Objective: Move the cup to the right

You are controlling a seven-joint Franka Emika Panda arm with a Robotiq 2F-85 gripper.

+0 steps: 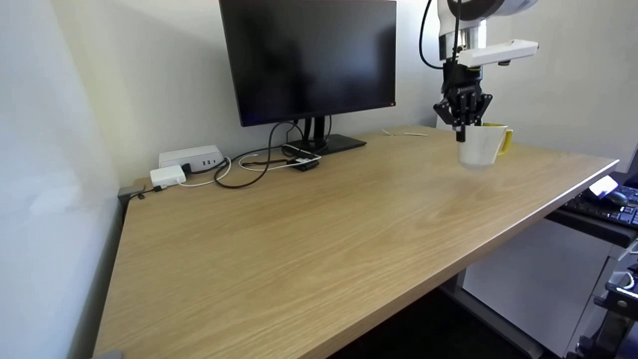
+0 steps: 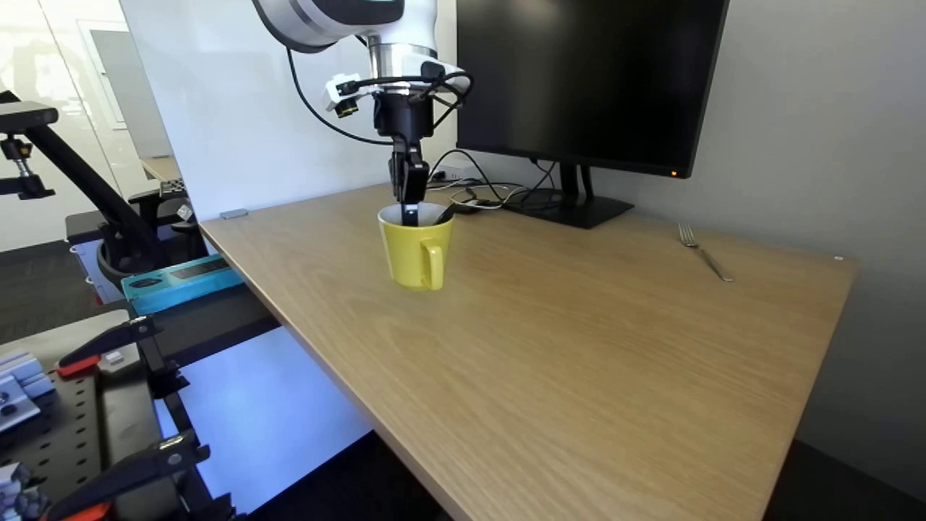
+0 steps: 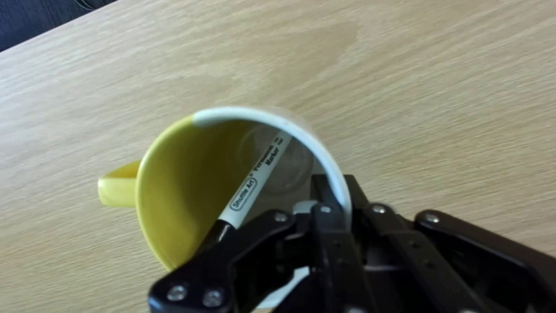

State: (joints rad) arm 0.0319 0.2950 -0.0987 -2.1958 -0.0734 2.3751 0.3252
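Note:
The cup is a half white, half yellow mug with a yellow handle. It is upright over the wooden table, in both exterior views (image 1: pixel 479 148) (image 2: pixel 406 255) and in the wrist view (image 3: pixel 169 178). A white marker (image 3: pixel 256 182) with a black cap leans inside it. My gripper (image 1: pixel 461 133) points down at the cup's white side. In the wrist view the gripper (image 3: pixel 338 184) is shut on the cup's wall, with one finger inside the rim and one outside. I cannot tell whether the cup's base touches the table.
A monitor (image 1: pixel 314 60) stands at the back of the table (image 1: pixel 299 239). Cables (image 1: pixel 269 164), a white power strip (image 1: pixel 168 176) and a grey box (image 1: pixel 192 157) lie left of its base. A fork (image 2: pixel 703 253) lies near the wall. The table's front edge (image 2: pixel 347 391) drops off.

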